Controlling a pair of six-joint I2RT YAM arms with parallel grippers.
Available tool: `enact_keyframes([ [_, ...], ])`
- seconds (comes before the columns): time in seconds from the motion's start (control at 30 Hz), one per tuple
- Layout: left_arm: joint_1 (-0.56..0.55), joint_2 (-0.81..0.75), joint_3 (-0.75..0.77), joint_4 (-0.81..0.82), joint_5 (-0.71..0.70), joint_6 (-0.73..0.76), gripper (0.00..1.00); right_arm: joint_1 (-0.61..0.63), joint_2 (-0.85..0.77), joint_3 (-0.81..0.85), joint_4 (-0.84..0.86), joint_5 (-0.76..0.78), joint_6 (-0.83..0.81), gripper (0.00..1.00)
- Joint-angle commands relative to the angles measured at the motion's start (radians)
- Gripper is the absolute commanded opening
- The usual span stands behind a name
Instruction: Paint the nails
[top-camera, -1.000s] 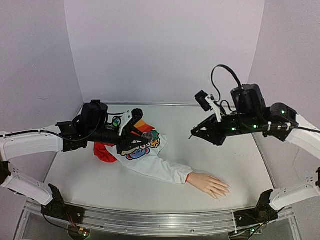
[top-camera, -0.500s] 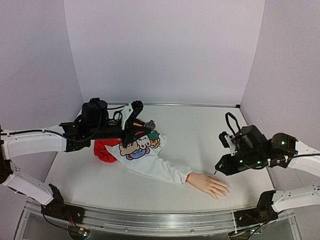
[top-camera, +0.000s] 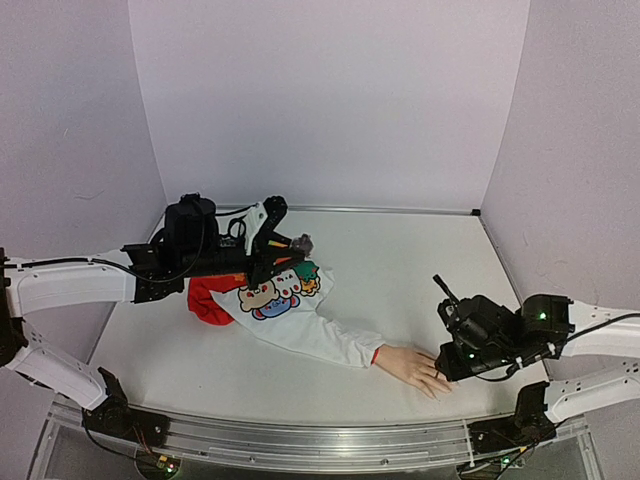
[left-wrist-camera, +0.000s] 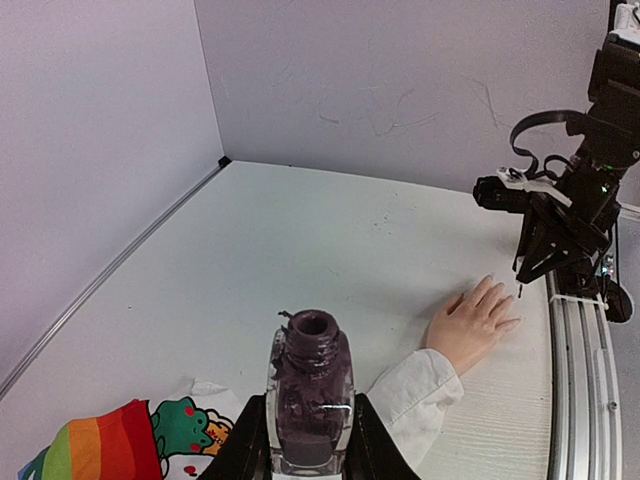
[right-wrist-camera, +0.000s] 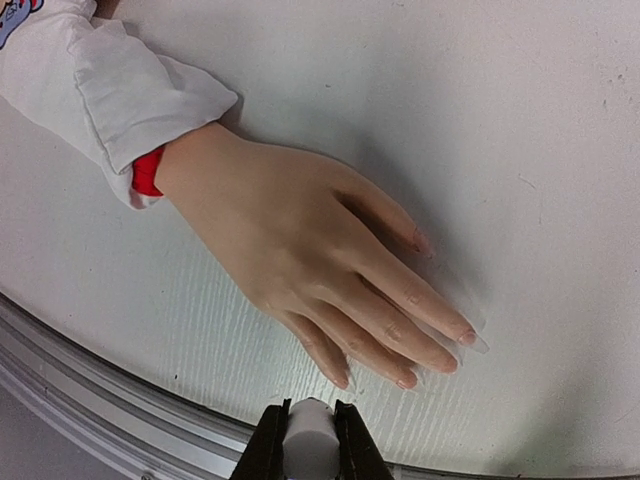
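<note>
Mannequin hand (right-wrist-camera: 300, 260) lies palm down on the worktop (top-camera: 400, 270) near its front edge, on the right side, fingers spread and pointing toward the right arm. The nails (right-wrist-camera: 467, 338) sit at the fingertips; their colour is faint and hard to judge. A white sleeve (top-camera: 320, 335) with a red cuff covers the wrist. Right claw (right-wrist-camera: 310, 440) is clamped narrowly on a small white cap (right-wrist-camera: 310, 428) and hangs low, just beside the fingertips; contact with them cannot be confirmed. Left claw (left-wrist-camera: 311, 440) grips an uncapped bottle (left-wrist-camera: 311, 385) of dark purple polish, upright, held above the printed garment (top-camera: 270, 295), well apart from the hand.
</note>
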Motion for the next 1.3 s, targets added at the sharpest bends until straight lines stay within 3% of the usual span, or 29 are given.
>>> enact_keyframes([
  [0.0,-0.002,0.002,0.042,0.072,-0.021,-0.005,0.00,0.008,-0.020,-0.073,0.122,0.084,0.026,0.00],
  [0.23,-0.002,-0.002,0.041,0.064,-0.020,-0.009,0.00,0.039,0.016,-0.107,0.156,0.050,-0.011,0.00],
  [0.53,-0.002,0.001,0.043,0.057,-0.019,-0.013,0.00,0.080,-0.067,-0.129,0.088,0.058,0.045,0.00],
  [0.97,-0.002,0.003,0.049,0.045,-0.013,-0.014,0.00,0.087,0.038,-0.096,0.036,0.033,0.071,0.00],
  [1.27,-0.003,0.002,0.043,0.052,-0.011,-0.016,0.00,0.087,0.074,-0.104,0.090,0.031,0.057,0.00],
])
